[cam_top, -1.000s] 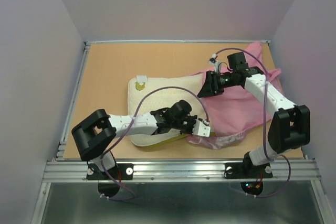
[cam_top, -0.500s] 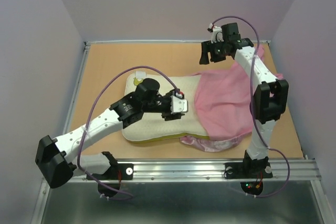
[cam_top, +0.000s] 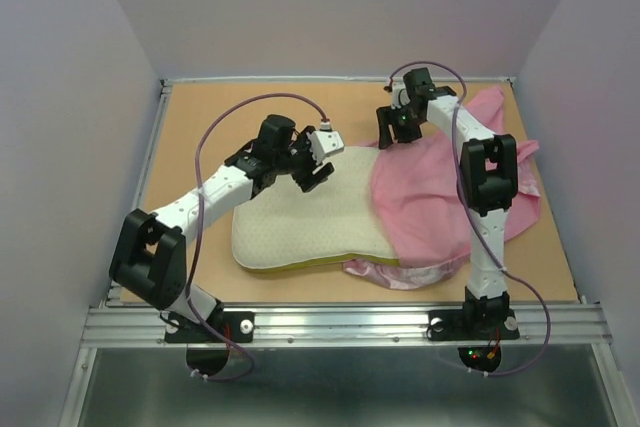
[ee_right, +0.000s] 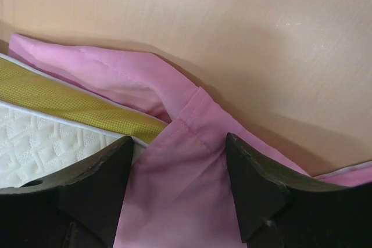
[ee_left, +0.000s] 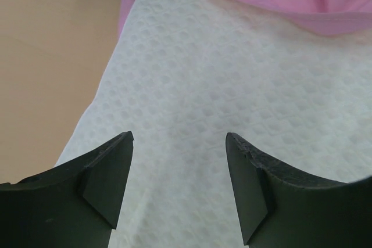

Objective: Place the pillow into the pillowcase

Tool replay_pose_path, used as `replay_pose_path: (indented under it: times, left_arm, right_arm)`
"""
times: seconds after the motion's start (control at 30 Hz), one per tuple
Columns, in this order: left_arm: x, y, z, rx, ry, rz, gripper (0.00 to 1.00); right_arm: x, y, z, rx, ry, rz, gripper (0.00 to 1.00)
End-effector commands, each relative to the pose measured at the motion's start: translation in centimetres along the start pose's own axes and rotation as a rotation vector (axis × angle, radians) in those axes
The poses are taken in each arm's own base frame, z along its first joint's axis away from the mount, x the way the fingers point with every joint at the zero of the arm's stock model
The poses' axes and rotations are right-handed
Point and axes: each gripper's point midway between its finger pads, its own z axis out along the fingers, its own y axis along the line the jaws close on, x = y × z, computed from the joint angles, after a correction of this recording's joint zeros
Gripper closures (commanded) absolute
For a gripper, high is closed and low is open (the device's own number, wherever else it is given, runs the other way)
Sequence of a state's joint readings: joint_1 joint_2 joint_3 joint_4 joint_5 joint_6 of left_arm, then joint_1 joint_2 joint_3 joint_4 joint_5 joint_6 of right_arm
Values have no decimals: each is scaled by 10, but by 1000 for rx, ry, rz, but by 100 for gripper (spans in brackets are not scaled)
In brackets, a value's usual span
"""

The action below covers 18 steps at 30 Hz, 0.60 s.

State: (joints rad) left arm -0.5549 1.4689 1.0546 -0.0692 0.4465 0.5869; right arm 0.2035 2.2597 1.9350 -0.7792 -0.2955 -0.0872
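- A tan wooden table (cam_top: 200,127) sits inside pale lilac walls, with a metal rail along its near edge where the two arms are bolted.
- The left gripper (cam_top: 318,162) hangs over the far part of the pillow (cam_top: 300,232). In its wrist view its jaws (ee_left: 179,143) stand wide apart with nothing between them, only the dimpled cream surface (ee_left: 203,85) below. The fingertips do not touch it.
- The right gripper (cam_top: 392,132) is at the far edge of the pillowcase (cam_top: 425,197). Its jaws (ee_right: 179,143) are also spread, grasping nothing, with a hemmed fold of pink cloth (ee_right: 174,190) below them.
- The pillow lies near the middle of the table, thick and cream-white, with a yellow band along its near edge. Its left part is bare, and its right end is covered by pink fabric.
- The right wrist view shows the pillow's corner (ee_right: 35,143) and yellow band (ee_right: 70,105) tucked under the pink cloth.
- The pillowcase spreads rumpled toward the table's right side, with a shiny patterned strip (cam_top: 400,272) showing along its near edge.
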Motion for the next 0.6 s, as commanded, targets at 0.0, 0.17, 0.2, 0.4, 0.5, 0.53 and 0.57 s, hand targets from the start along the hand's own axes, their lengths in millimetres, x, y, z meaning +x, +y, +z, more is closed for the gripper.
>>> replay_pose_path:
  times: [0.0, 0.17, 0.2, 0.4, 0.5, 0.53, 0.57]
  left_arm:
    - [-17, 47, 9, -91, -44, -3, 24]
    - [-17, 82, 28, -80, -38, -10, 19]
    - [0, 80, 41, -41, 8, -12, 19]
    - [24, 80, 80, 74, 72, -20, 15]
    - [30, 63, 86, 208, 91, -12, 18]
    - [36, 56, 92, 254, 99, -10, 24]
    - [40, 49, 93, 297, 102, -8, 31]
  right_arm:
    - [-11, -3, 1, 11, -25, 16, 31]
    - [1, 7, 6, -52, 4, 20, 48]
    - [2, 8, 5, -58, 4, 17, 56]
    - [2, 18, -2, -102, -2, 20, 77]
    - [-1, 23, -10, -121, -16, 15, 84]
    - [-3, 27, -15, -137, -26, 10, 88]
    - [-4, 30, -17, -147, -31, 4, 91]
